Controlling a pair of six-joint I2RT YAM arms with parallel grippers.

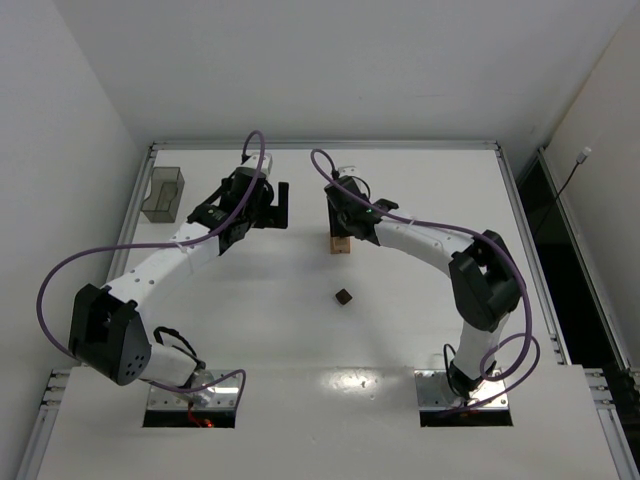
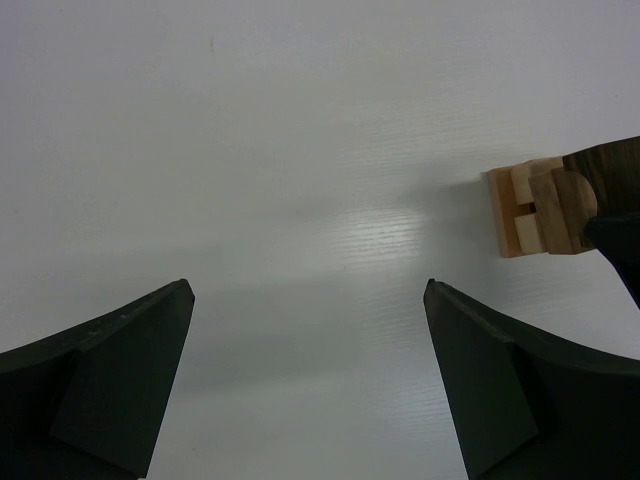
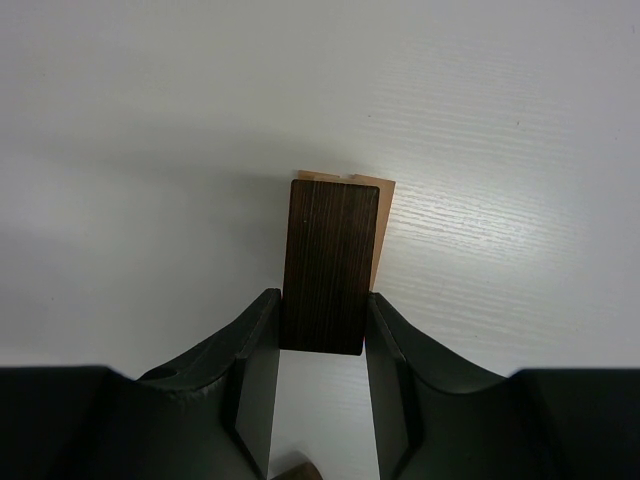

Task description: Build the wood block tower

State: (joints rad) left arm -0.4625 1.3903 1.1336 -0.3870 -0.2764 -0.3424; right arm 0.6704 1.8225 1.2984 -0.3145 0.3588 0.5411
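- Far left, at the back corner of the white table (image 1: pixel 420 190): a see-through grey bin (image 1: pixel 163 193), well apart from everything else.
- The left gripper (image 1: pixel 283 205) hangs over bare table, left of the stack. In its wrist view the left gripper (image 2: pixel 310 390) has its jaws spread wide, with nothing between them and nothing touched.
- The wood block tower (image 1: pixel 341 243) stands about mid-table, under the right gripper. From the left wrist it's a short light-tan stack (image 2: pixel 535 210) off at the right edge.
- The right gripper (image 1: pixel 338 215) is right on top of the tower. Up close, the right gripper (image 3: pixel 322 310) has its jaws pinched in on a dark brown block (image 3: pixel 330 265), one pad on each long side.
- The tan top of the tower (image 3: pixel 382 215) peeks out behind that block — can't tell whether the block is actually resting on it or just above.
- A small dark cube (image 1: pixel 343 296) lies loose on the table, nearer the arm bases than the tower.
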